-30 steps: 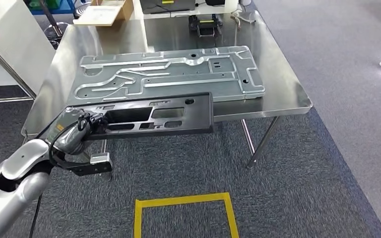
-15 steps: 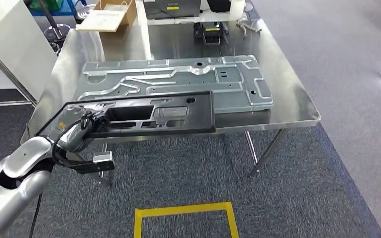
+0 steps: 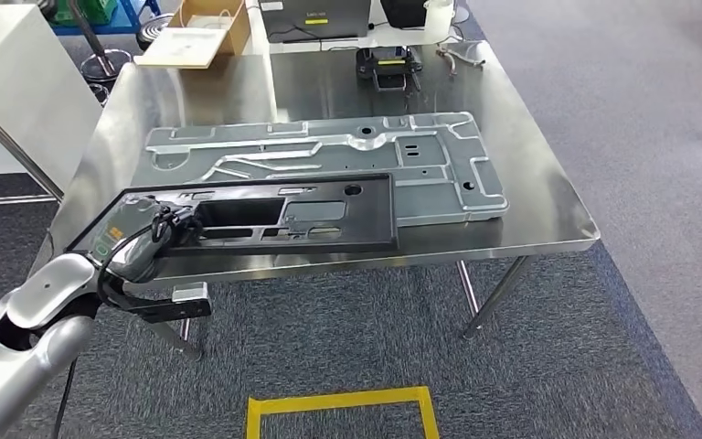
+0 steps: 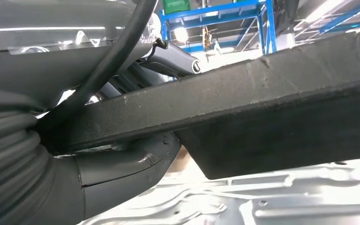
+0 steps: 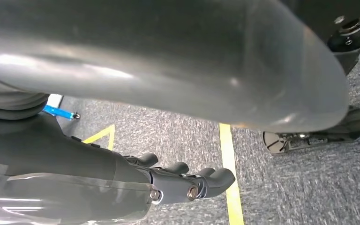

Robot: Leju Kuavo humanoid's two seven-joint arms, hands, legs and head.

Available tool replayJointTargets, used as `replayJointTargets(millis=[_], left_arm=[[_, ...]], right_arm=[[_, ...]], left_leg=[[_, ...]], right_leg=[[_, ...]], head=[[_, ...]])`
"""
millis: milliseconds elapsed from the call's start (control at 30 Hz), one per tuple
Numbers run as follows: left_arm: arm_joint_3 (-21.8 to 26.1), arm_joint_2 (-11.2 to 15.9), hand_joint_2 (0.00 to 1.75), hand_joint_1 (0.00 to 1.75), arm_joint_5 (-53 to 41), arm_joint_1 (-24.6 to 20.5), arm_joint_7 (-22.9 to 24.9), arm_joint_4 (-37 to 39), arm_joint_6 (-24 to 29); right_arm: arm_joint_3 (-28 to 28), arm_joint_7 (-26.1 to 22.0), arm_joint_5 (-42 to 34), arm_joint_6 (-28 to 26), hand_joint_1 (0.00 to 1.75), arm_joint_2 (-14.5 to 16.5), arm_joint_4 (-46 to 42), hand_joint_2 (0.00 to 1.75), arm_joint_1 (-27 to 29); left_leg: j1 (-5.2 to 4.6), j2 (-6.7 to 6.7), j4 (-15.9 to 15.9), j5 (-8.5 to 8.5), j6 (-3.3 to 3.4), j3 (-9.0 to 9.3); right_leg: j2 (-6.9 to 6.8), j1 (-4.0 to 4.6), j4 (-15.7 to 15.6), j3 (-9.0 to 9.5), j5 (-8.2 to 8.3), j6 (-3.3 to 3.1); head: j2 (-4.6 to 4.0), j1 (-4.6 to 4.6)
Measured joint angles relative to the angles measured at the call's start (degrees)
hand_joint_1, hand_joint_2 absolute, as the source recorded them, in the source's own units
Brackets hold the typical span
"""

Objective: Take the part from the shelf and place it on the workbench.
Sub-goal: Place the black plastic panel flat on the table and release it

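Note:
The part is a long black plastic panel (image 3: 311, 215) with several cut-outs. My left hand (image 3: 151, 240) grips its left end and holds it level over the front edge of the steel workbench (image 3: 539, 197). The panel overlaps the near edge of a large grey stamped metal plate (image 3: 329, 155) lying on the bench. In the left wrist view the black panel (image 4: 272, 117) runs across between thumb and fingers, above the grey plate (image 4: 272, 201). My right hand (image 5: 178, 180) hangs over the carpet with its fingers curled and nothing in them.
At the bench's far edge stand a cardboard box (image 3: 196, 27), a laptop (image 3: 315, 16) and a small black device (image 3: 388, 69). A white cabinet (image 3: 18, 82) stands to the left. Yellow tape (image 3: 338, 407) marks a square on the carpet near me.
The camera has moved closer to the bench, which now sits lower in the picture. The black panel has advanced further over the bench's front edge.

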Motion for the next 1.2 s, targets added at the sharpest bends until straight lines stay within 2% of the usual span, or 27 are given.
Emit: replayJointTargets(millis=[33,67,133,167,200,233,267,300,367,400,500,533,567,633,667,700,733,800,867,933,967,1033,1067,1133,1167,1200], left_arm=[[-0.2,0.0,1.75,1.75,0.0,-0.1,0.0,0.0,0.0],[-0.3,0.0,1.75,1.75,-0.1,-0.1,0.0,0.0,0.0],[-0.6,-0.1,1.75,1.75,-0.2,0.1,0.0,0.0,0.0],[-0.7,-0.1,1.75,1.75,-0.2,0.2,0.0,0.0,-0.1],[-1.0,-0.1,1.75,1.75,-0.3,0.3,0.0,0.0,-0.1],[-1.2,-0.1,1.75,1.75,-0.4,0.3,-0.1,0.0,-0.1],[-1.5,-0.2,1.75,1.75,-0.4,0.3,-0.1,0.0,-0.1],[-1.6,-0.3,1.75,1.75,-0.5,0.3,-0.2,0.0,-0.1],[-2.0,-0.4,1.75,1.75,-0.7,0.2,-0.2,0.1,-0.2],[-2.2,-0.5,1.75,1.75,-0.9,0.2,-0.2,0.1,-0.2],[-2.4,-0.7,1.75,1.75,-1.0,0.2,-0.2,0.2,-0.3],[-2.5,-0.7,1.75,1.75,-1.0,0.1,-0.2,0.1,-0.3],[-2.5,-0.8,1.75,1.75,-1.0,0.0,-0.2,0.1,-0.2],[-2.7,-0.9,1.75,1.75,-1.1,-0.1,-0.2,0.2,-0.2],[-3.0,-1.0,1.75,1.75,-1.1,0.0,-0.2,0.2,-0.3],[-3.2,-1.1,1.75,1.75,-1.1,0.1,-0.2,0.2,-0.3],[-3.5,-1.2,1.75,1.75,-1.2,0.1,-0.3,0.2,-0.3],[-4.0,-1.5,1.75,1.75,-1.3,0.2,-0.3,0.2,-0.3],[-4.3,-1.7,1.75,1.75,-1.3,0.1,-0.3,0.3,-0.3],[-4.5,-1.8,1.75,1.75,-1.3,0.1,-0.3,0.3,-0.3],[-4.6,-1.9,1.75,1.75,-1.3,0.1,-0.3,0.3,-0.3],[-4.7,-2.0,1.75,1.75,-1.4,-0.1,-0.4,0.3,-0.3],[-4.8,-2.1,1.75,1.75,-1.4,-0.2,-0.4,0.3,-0.3],[-5.1,-2.2,1.75,1.75,-1.5,-0.2,-0.4,0.4,-0.3],[-5.4,-2.3,1.75,1.75,-1.5,-0.1,-0.4,0.5,-0.3],[-5.7,-2.4,1.75,1.75,-1.6,0.0,-0.4,0.6,-0.3]], right_arm=[[0.0,0.0,0.0,0.0,0.0,0.0,0.0,0.0,0.0],[0.0,0.0,-0.1,-0.1,0.0,0.0,0.0,0.0,0.0],[0.0,0.0,-0.1,-0.2,0.0,0.0,0.0,0.0,0.0],[0.0,0.0,-0.1,-0.2,0.0,0.0,0.0,0.0,0.0],[0.0,0.0,-0.1,-0.2,0.0,0.0,0.0,0.0,0.1],[0.0,0.0,-0.1,-0.2,0.0,0.0,0.0,0.0,0.1],[0.0,0.0,-0.1,-0.2,0.0,0.0,0.0,0.0,0.2],[0.0,0.0,-0.1,-0.2,0.0,0.0,0.0,0.0,0.2],[0.0,-0.1,-0.1,-0.2,0.0,0.0,0.0,0.0,0.1],[0.0,-0.1,-0.1,-0.2,0.0,0.0,0.0,0.0,0.1],[0.0,-0.1,-0.1,-0.2,0.0,-0.1,0.0,0.0,-0.1],[0.0,-0.1,-0.1,-0.2,0.0,-0.1,0.0,0.0,-0.1],[0.0,-0.1,-0.1,-0.2,0.0,-0.1,0.0,0.0,-0.2],[0.0,-0.1,-0.1,-0.2,0.0,-0.1,0.0,0.0,-0.2],[0.0,-0.1,-0.1,-0.2,0.0,-0.1,0.0,0.0,-0.2],[0.0,-0.1,-0.1,-0.2,0.0,-0.1,0.0,0.0,-0.1],[0.0,-0.1,0.0,-0.2,0.0,-0.2,0.0,0.0,-0.1],[0.1,-0.1,0.0,-0.2,0.0,-0.2,0.0,0.0,0.2],[0.1,-0.1,0.0,-0.2,0.0,-0.4,0.0,0.0,0.3],[0.1,-0.1,0.0,-0.2,0.0,-0.4,0.1,0.0,0.2],[0.1,-0.1,0.0,-0.2,0.0,-0.4,0.0,0.0,0.1],[0.1,0.0,0.0,-0.2,0.0,-0.4,0.0,0.0,0.2],[0.1,0.0,0.0,-0.2,0.0,-0.4,0.0,0.0,0.2],[0.1,0.1,0.0,-0.2,0.0,-0.4,0.0,0.0,0.2],[0.1,0.1,0.0,-0.2,0.0,-0.4,0.0,0.0,0.2],[0.1,0.1,0.0,-0.2,0.0,-0.4,0.0,0.0,0.2]], left_leg=[[0.09,0.07,2.0,-0.97,-0.29,-0.88],[0.24,0.15,5.1,-2.35,-0.58,-2.55],[0.55,0.16,11.7,-4.96,-1.11,-6.96],[0.7,0.16,13.4,-5.25,-1.27,-8.55],[0.81,0.17,13.0,-4.29,-1.33,-9.15],[0.89,0.19,10.6,-2.18,-1.33,-8.75],[0.94,0.26,6.8,0.65,-1.23,-7.59],[0.87,0.36,3.3,2.45,-1.11,-6.44],[0.55,0.62,-1.0,3.34,-0.54,-4.96],[0.38,0.65,-1.3,2.76,-0.12,-4.81],[0.55,0.52,-2.0,3.01,1.21,-3.47],[0.64,0.49,-2.2,2.87,1.55,-2.9],[0.67,0.5,-2.3,2.65,1.84,-2.5],[0.56,0.47,-2.3,2.0,2.13,-1.94],[0.51,0.43,-2.3,1.61,2.16,-1.6],[0.48,0.37,-2.3,1.18,2.14,-1.14],[0.46,0.28,-2.3,0.7,2.07,-0.53],[0.46,0.15,-2.4,-0.45,1.74,0.89],[0.41,0.11,-2.5,-1.37,1.14,1.75],[0.29,0.15,-2.5,-1.68,0.46,2.26],[0.27,0.22,-2.3,-1.86,0.15,2.45],[0.29,0.3,0.5,-2.15,-0.32,1.61],[0.38,0.33,3.3,-2.76,-0.53,0.02],[0.55,0.34,10.2,-5.07,-1.02,-4.63],[0.62,0.34,12.5,-6.18,-1.2,-6.71],[0.65,0.34,13.2,-6.51,-1.25,-8.09]], right_leg=[[-0.02,-0.14,-0.1,0.58,-0.12,-0.24],[-0.04,-0.2,-0.2,0.92,-0.37,-0.44],[-0.01,-0.24,-0.2,1.36,-0.97,-0.58],[0.03,-0.25,-0.2,1.68,-1.32,-0.53],[0.06,-0.27,-0.2,2.1,-1.68,-0.42],[0.09,-0.3,-0.1,2.64,-2.08,-0.25],[0.09,-0.33,-0.1,3.2,-2.52,-0.05],[0.08,-0.33,-0.1,3.69,-2.91,0.2],[0.05,-0.29,-0.1,4.08,-3.59,0.88],[0.02,-0.23,0.1,4.18,-3.69,1.28],[-0.07,-0.26,2.0,4.27,-4.13,2.25],[-0.08,-0.32,3.7,3.42,-4.82,2.41],[-0.08,-0.41,6.5,1.75,-5.91,2.51],[-0.07,-0.47,13.2,-3.21,-8.36,2.78],[-0.08,-0.5,15.4,-5.31,-8.75,2.92],[-0.08,-0.52,15.7,-6.55,-8.03,3.0],[-0.08,-0.51,14.0,-6.68,-6.09,2.97],[-0.09,-0.36,7.2,-5.04,-0.53,2.48],[-0.26,0.12,2.3,-3.73,1.85,1.54],[-0.41,0.46,1.2,-3.29,1.27,0.43],[-0.41,0.36,0.9,-2.74,1.32,-0.07],[-0.35,0.07,0.4,-1.51,0.8,-0.74],[-0.32,-0.06,0.3,-0.92,0.51,-0.96],[-0.2,-0.05,0.2,-0.06,-0.33,-1.22],[-0.12,-0.04,0.2,0.47,-0.82,-1.21],[-0.04,-0.03,0.3,1.13,-1.37,-1.17]], head=[[0.0,0.0],[0.0,-0.01],[0.0,-0.01],[0.0,-0.01],[0.0,-0.01],[0.0,-0.01],[0.0,-0.01],[0.0,-0.01],[0.0,-0.01],[0.0,0.0],[0.0,0.0],[0.0,0.0],[0.0,0.01],[0.0,0.01],[0.0,0.01],[0.0,0.01],[0.0,0.01],[0.0,0.01],[0.0,0.01],[0.0,0.0],[0.0,-0.01],[0.0,-0.01],[0.0,-0.01],[0.0,-0.01],[0.0,-0.01],[0.0,-0.01]])
